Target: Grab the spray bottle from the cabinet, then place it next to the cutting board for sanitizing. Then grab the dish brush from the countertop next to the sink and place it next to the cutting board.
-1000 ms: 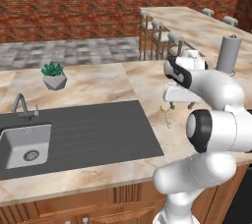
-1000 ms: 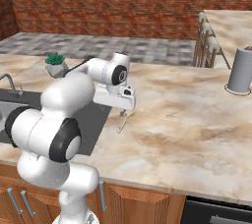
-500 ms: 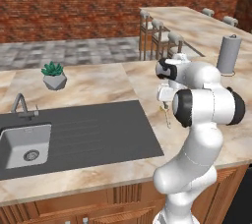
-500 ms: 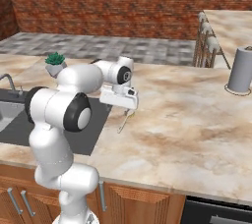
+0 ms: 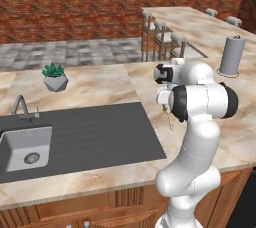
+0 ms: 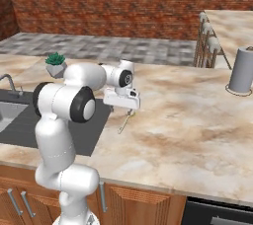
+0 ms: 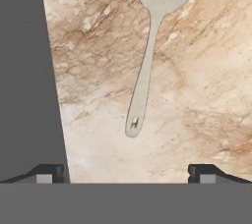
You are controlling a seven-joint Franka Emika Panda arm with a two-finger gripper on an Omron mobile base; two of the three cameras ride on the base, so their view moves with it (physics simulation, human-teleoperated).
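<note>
Open hand (image 7: 126, 171) above the brush (image 7: 147, 66), which lies flat on the bench (image 7: 206, 95) just beside the drainboard (image 7: 24, 70). In the hand view the handle runs from the pale head at 12 o'clock down toward 6 o'clock, its tip above the gap between the fingertips (image 7: 49, 173). For a sound grasp, advance until the jaws straddle the thin handle, descend close to the stone, then close squarely across it, clear of the drainboard edge at 9 o'clock.

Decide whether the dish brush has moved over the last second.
No. The brush lies in the same spot on the countertop, just right of the drainboard edge.
</note>
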